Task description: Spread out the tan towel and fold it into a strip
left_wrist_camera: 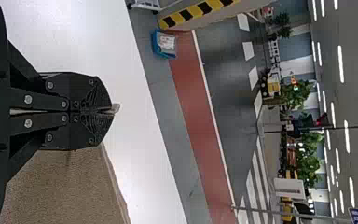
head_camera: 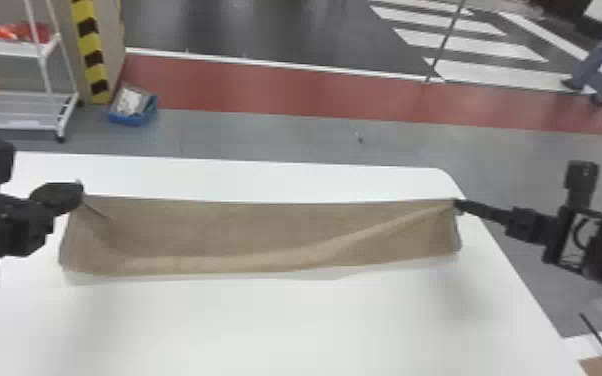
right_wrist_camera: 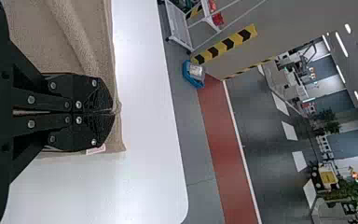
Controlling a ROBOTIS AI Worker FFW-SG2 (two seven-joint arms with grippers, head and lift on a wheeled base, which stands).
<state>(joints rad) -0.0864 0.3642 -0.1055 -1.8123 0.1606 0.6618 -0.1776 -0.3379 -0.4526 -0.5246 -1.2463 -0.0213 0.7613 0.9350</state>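
Note:
The tan towel (head_camera: 245, 230) hangs as a wide, low band over the white table, its far edge drawn nearly straight between the two grippers. At its far left corner is my left gripper (head_camera: 81, 190); the left gripper (left_wrist_camera: 112, 111) is shut there, a bit of cloth poking past its tips, with the towel (left_wrist_camera: 70, 186) in its grip. My right gripper (head_camera: 457, 202) holds the far right corner, and a diagonal fold runs from there toward the near edge. Seen from its wrist, the right gripper (right_wrist_camera: 112, 112) is shut on the towel (right_wrist_camera: 42, 42), near a small pale label (right_wrist_camera: 96, 150).
The white table (head_camera: 285, 330) has its far edge just beyond the towel and its right edge beneath the right arm. On the floor behind stand a white wheeled rack (head_camera: 20, 107) and a blue bin (head_camera: 132, 119).

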